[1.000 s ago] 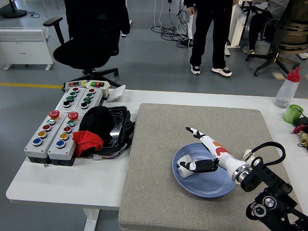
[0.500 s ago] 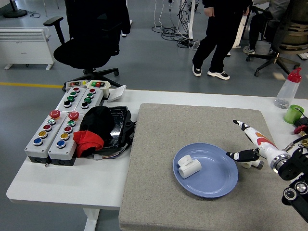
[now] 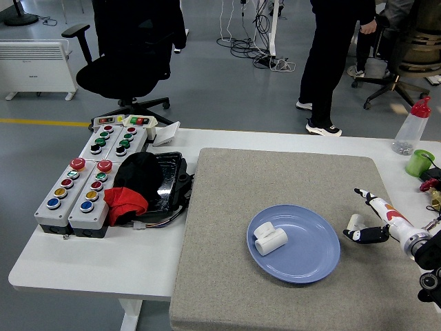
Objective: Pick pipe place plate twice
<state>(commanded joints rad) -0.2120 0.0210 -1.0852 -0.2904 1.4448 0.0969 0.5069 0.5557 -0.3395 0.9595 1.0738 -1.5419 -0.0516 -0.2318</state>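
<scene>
At far left on the white tabletop point(image 3: 89, 265), two grey button boxes point(image 3: 86, 183) with red, green, yellow and blue buttons; just beside them, a black tray point(image 3: 169, 181) carrying a black-and-red cloth bundle point(image 3: 132, 189); across the centre and right, a grey felt mat point(image 3: 227, 276); on the mat, a blue plate point(image 3: 310, 258) with a white pipe fitting point(image 3: 268, 239) lying in its left half, resting on the plate surface; just right of the plate rim, a second small white pipe piece point(image 3: 353, 223) on the mat, beside the robot hand; right robot hand point(image 3: 375, 222) entering from the lower right edge, low over the mat, fingers spread and grasping nothing, one white finger extended up and to the left, dark fingertips point(image 3: 358, 235) pointing toward the plate; at the far right edge, a green cup point(image 3: 419, 163) and a clear bottle with a red cap point(image 3: 412, 126); beyond the tabletop, a person in dark trousers point(image 3: 331, 55) standing on the floor.
</scene>
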